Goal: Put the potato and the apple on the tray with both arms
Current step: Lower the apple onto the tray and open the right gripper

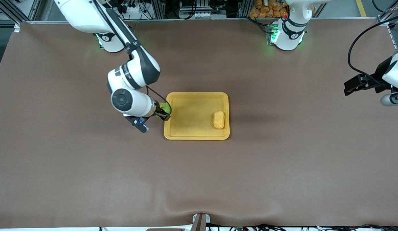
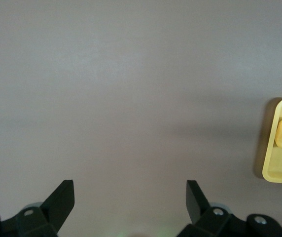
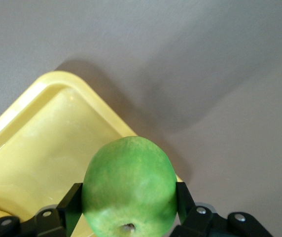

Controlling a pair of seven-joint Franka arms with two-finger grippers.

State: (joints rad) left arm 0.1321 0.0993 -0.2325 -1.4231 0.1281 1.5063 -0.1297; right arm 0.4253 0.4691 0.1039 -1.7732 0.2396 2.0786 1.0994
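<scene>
Potato [image 1: 219, 119] already lies in tray [image 1: 199, 96], at about 3 o'clock from its centre. Right gripper [image 1: 163, 113] clamps apple [image 1: 163, 108] over tray rim at 9 o'clock: carry-in step, next calls for moving inward, lowering, then releasing. Left gripper [image 2: 130, 201] waits wide and empty over bare table at the left arm's end.
</scene>
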